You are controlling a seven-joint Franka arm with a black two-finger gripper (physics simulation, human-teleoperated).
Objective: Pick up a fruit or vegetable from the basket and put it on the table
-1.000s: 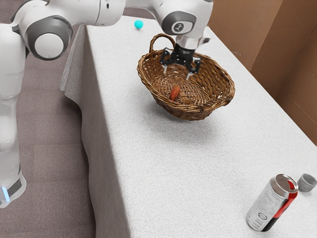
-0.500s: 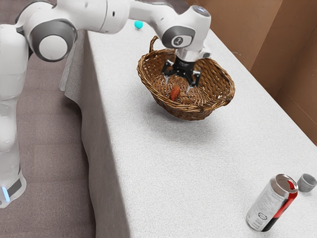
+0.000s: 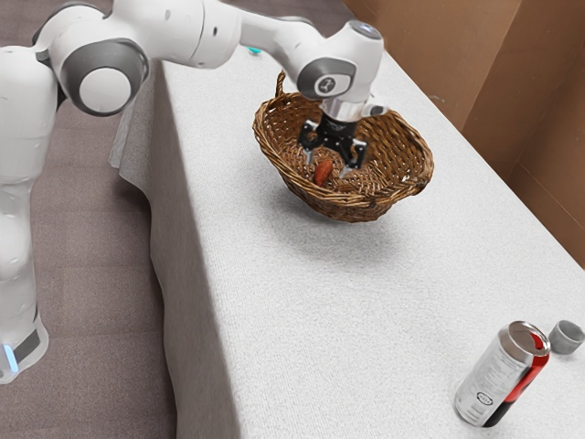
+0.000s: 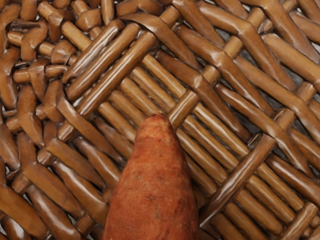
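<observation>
One sweet potato (image 4: 155,190) just under pincer (image 3: 327,165); pincer spread wide, gripping nothing.

Sweet potato (image 4: 154,187) on woven wicker (image 4: 220,145)

Bright, even light on the white cloth-covered table (image 3: 302,302); grey cloth drape (image 3: 187,274) below its long edge, the exterior view's left, v. shaded. Soft shadow under the oval brown wicker basket (image 3: 366,200), w/ small glossy highlights on strands.

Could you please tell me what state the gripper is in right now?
Gripper: open, its fingers spread apart inside the basket, close to the sweet potato but not closed on it.
</observation>
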